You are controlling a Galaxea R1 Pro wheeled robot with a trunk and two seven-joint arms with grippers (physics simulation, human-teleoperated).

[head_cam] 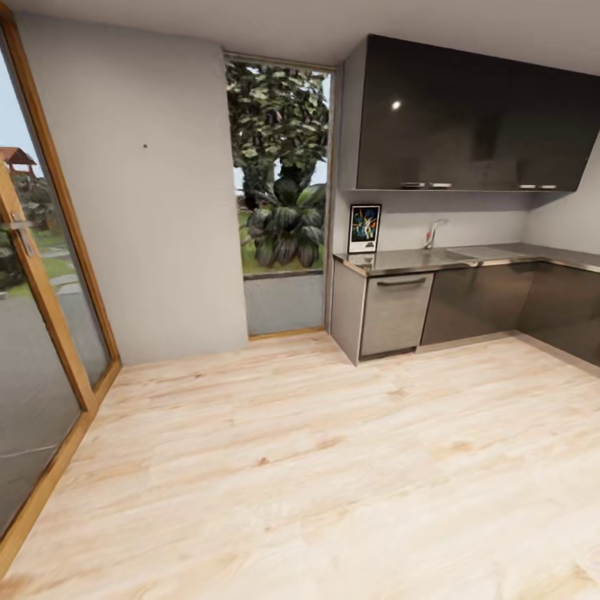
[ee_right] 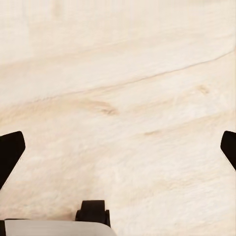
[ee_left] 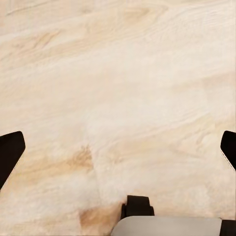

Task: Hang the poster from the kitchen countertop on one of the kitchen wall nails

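Note:
The Star Wars poster (head_cam: 364,228) stands upright at the left end of the grey kitchen countertop (head_cam: 417,261), leaning against the wall. A tiny dark wall nail (head_cam: 144,146) dots the plain grey wall left of the window. In the left wrist view my left gripper (ee_left: 118,150) hangs open over bare wooden floor, its dark fingertips (ee_left: 10,152) at the frame's edges. My right gripper (ee_right: 118,150) is likewise open above the floor, fingertips (ee_right: 10,150) wide apart, nothing between them.
A tap (head_cam: 432,232) and inset sink sit further along the worktop, under dark wall cabinets (head_cam: 475,117). A glass door with a wooden frame (head_cam: 50,292) runs along the left. A window (head_cam: 283,192) with plants lies between wall and kitchen. Light wooden floor (head_cam: 317,467) stretches ahead.

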